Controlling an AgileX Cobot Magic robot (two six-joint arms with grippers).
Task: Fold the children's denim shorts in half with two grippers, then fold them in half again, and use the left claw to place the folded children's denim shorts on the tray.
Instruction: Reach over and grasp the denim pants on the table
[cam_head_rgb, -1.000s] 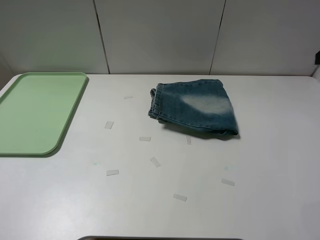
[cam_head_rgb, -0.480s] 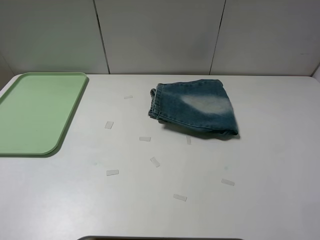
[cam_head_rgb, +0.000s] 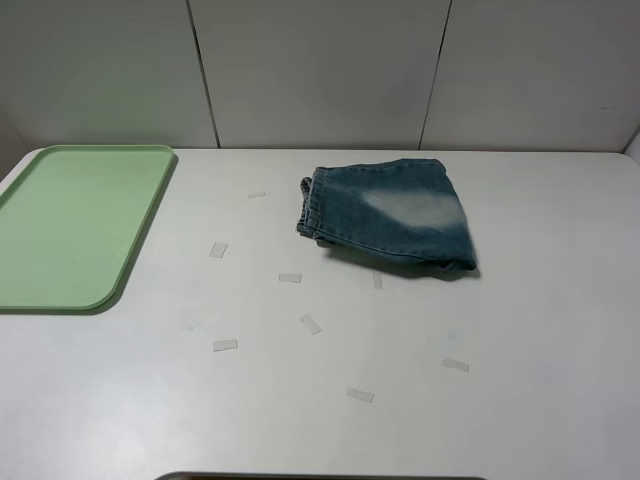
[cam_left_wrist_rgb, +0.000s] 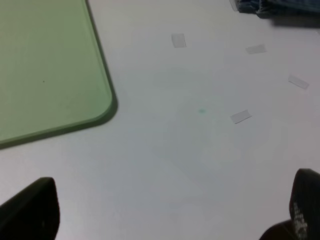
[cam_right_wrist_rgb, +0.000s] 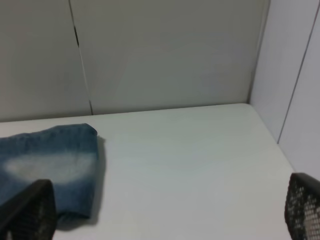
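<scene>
Lying on the white worktop (cam_head_rgb: 520, 330), right of centre and toward the far edge: the children's denim shorts (cam_head_rgb: 390, 215), gathered into a compact flat bundle. Elastic waistband at the bundle's left end, bunched and slightly raised. Pale faded patch across the top face, darker blue along the near and right edges. Resting free, in contact only with the worktop.

Over at the far left: the tray (cam_head_rgb: 70, 225), pale green, long side running near to far, with rounded corners and a low rim. Well apart from the shorts.

Scattered across the middle of the worktop, between tray and shorts and on the near side of both: small pale tape strips (cam_head_rgb: 310, 323), lying flat at various angles.

Behind the worktop: grey wall panels (cam_head_rgb: 320, 70) divided by dark vertical seams.

At the left jaws: spread wide, gripping nothing. Seen in the left wrist view as two black fingertips (cam_left_wrist_rgb: 30, 210) far apart, with plain white worktop between them. Poised above the worktop just beside the tray's rounded near-right corner, a few tape strips farther on, a sliver of denim (cam_left_wrist_rgb: 270, 6) at the limit of that view.

At the right jaws: likewise spread wide, gripping nothing. Two black fingertips (cam_right_wrist_rgb: 30, 212) far apart, one showing a textured pad. Facing the right end of the shorts (cam_right_wrist_rgb: 50, 165) and the far right corner of the worktop, clear of the denim.
</scene>
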